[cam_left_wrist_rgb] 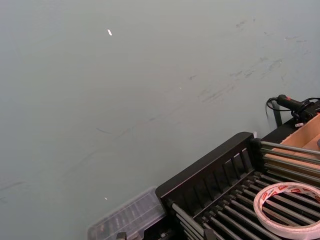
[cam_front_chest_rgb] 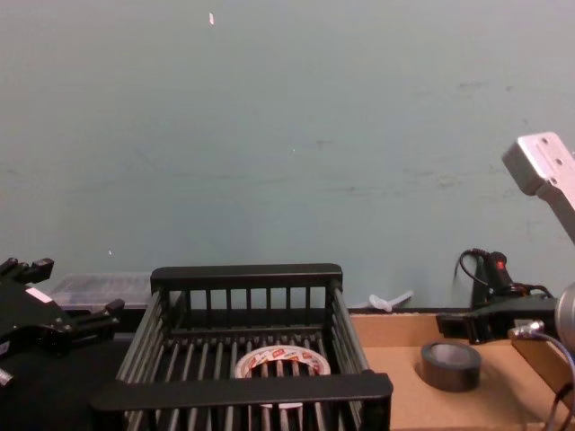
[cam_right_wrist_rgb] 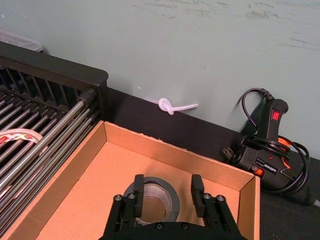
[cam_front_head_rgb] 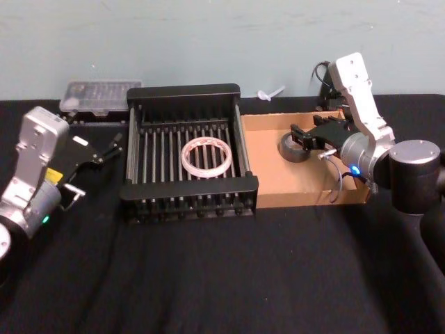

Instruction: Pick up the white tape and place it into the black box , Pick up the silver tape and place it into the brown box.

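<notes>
The white tape (cam_front_head_rgb: 206, 156) lies flat on the slatted floor of the black box (cam_front_head_rgb: 188, 191), as the chest view (cam_front_chest_rgb: 283, 363) and left wrist view (cam_left_wrist_rgb: 290, 207) also show. The silver tape (cam_front_head_rgb: 291, 149) rests on the floor of the brown box (cam_front_head_rgb: 268, 122), near its back wall. My right gripper (cam_front_head_rgb: 302, 138) hangs open just above and beside it; in the right wrist view its two fingers (cam_right_wrist_rgb: 138, 187) stand apart either side of the silver tape (cam_right_wrist_rgb: 154, 196). My left gripper (cam_front_head_rgb: 94, 167) is open and holds nothing, to the left of the black box.
A clear plastic case (cam_front_head_rgb: 97, 94) sits beside the black box's back left corner. A black and orange power drill (cam_right_wrist_rgb: 270, 145) with its cord lies behind the brown box, beside a small white plastic piece (cam_right_wrist_rgb: 172, 106). The wall stands close behind.
</notes>
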Controlling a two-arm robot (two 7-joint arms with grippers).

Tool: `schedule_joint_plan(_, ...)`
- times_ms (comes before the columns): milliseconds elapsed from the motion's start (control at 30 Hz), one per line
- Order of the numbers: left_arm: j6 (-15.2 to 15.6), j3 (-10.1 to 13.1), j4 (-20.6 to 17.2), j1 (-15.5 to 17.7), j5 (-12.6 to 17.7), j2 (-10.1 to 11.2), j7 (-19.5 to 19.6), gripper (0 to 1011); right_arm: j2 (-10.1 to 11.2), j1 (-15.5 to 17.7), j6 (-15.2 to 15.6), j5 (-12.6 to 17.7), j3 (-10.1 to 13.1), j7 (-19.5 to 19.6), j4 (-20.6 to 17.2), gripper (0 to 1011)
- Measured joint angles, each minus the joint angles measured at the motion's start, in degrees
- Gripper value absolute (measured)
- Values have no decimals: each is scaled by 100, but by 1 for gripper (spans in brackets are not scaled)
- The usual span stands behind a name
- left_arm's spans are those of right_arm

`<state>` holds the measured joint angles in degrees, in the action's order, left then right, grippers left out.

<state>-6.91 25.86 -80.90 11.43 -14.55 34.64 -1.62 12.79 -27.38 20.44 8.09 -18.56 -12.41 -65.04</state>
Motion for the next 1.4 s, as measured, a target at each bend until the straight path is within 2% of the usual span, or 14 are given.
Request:
schedule_joint_plan(333, 0, 0, 0, 0, 0, 0, 0, 1001, 1, 5, 0, 5, 0, 0, -7, 881)
schedule_joint_plan(533, 0, 0, 0, 0, 0, 0, 0, 1001, 1, 5, 0, 7, 0, 0, -8, 1002)
schedule_joint_plan(833, 0, 0, 0, 0, 0, 0, 0, 1001, 0, 5, 0, 9, -1, 0, -8, 1002)
schedule_joint_plan(1033, 0, 0, 0, 0, 0, 0, 0, 1001, -11, 102, -115, 4, 123, -34, -166, 1002)
schedule_joint_plan(1267, 0, 0, 0, 0, 0, 0, 0, 1002, 56, 486, -430, -4, 344, -37, -751, 1002)
schedule_joint_plan(1333, 0, 0, 0, 0, 0, 0, 0, 1001, 130, 780, -636, -17, 448, -30, -1117, 1002)
schedule_joint_plan(1367, 0, 0, 0, 0, 0, 0, 0, 1001, 130, 780, -636, -17, 448, -30, -1117, 1002)
schedule_joint_plan(1400, 0, 0, 0, 0, 0, 0, 0, 1001, 167, 924, -754, -33, 499, -15, -1279, 1002)
